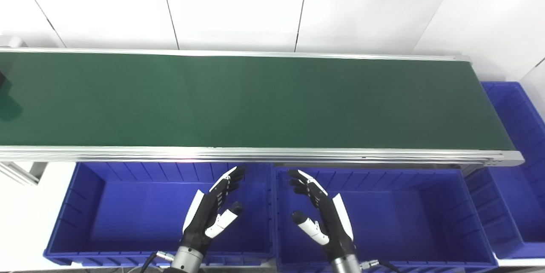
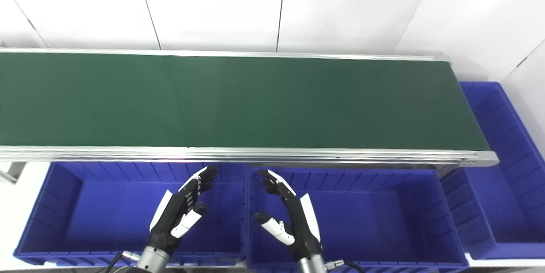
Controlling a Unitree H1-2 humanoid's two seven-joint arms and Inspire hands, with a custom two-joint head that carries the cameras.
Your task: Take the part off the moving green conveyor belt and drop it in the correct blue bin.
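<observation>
We are holding our left hand [image 1: 213,213] and right hand [image 1: 321,217] spread and holding nothing, over two blue bins [image 1: 127,217] [image 1: 404,222] below the conveyor belt [image 1: 255,102]; a third bin [image 1: 517,170] is sitting at the belt's end.

Both cameras sit up high on the robot's head, side by side, and look forward and down. Each one sees the long green belt [image 1: 255,100] running from left to right across the middle, the white wall [image 1: 238,4] behind it, and the blue bins [image 1: 370,217] close below. The arms come up from the bottom edge, so the cameras are near. The two views share almost the whole scene. In the right eye view everything sits a bit more to the left, and more of the far right bin [image 2: 498,170] shows.
</observation>
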